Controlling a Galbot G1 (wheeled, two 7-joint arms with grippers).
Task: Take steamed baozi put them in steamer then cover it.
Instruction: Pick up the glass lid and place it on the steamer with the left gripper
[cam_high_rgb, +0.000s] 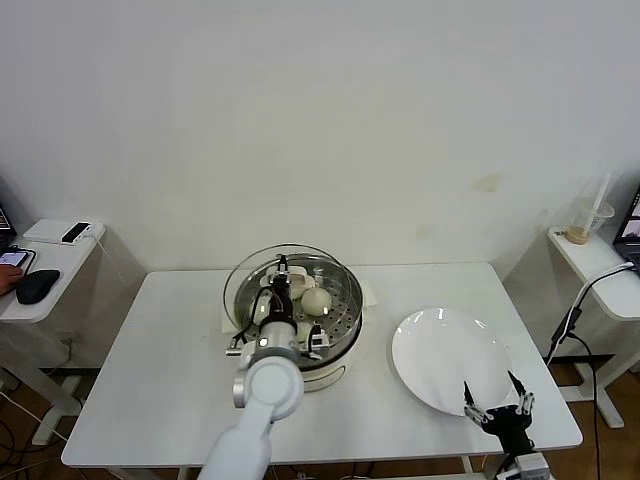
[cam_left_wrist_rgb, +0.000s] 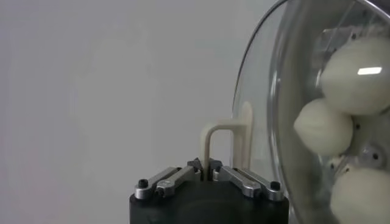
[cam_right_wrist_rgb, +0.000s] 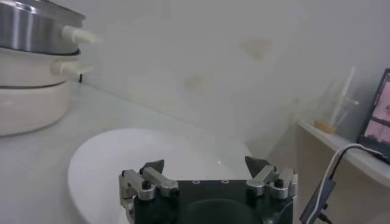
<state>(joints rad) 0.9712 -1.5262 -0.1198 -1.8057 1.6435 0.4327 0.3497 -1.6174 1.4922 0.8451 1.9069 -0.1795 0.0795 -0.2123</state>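
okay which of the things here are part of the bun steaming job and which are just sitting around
Part of the job:
- steamed baozi, already in the steamer
- cover, held by its handle in the shut left gripper

Just lying about:
- white plate, bare, right gripper open beside it
- plastic cup on the side shelf

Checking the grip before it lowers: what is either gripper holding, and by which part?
The left gripper holds the cover by its cream handle; the right gripper holds nothing.
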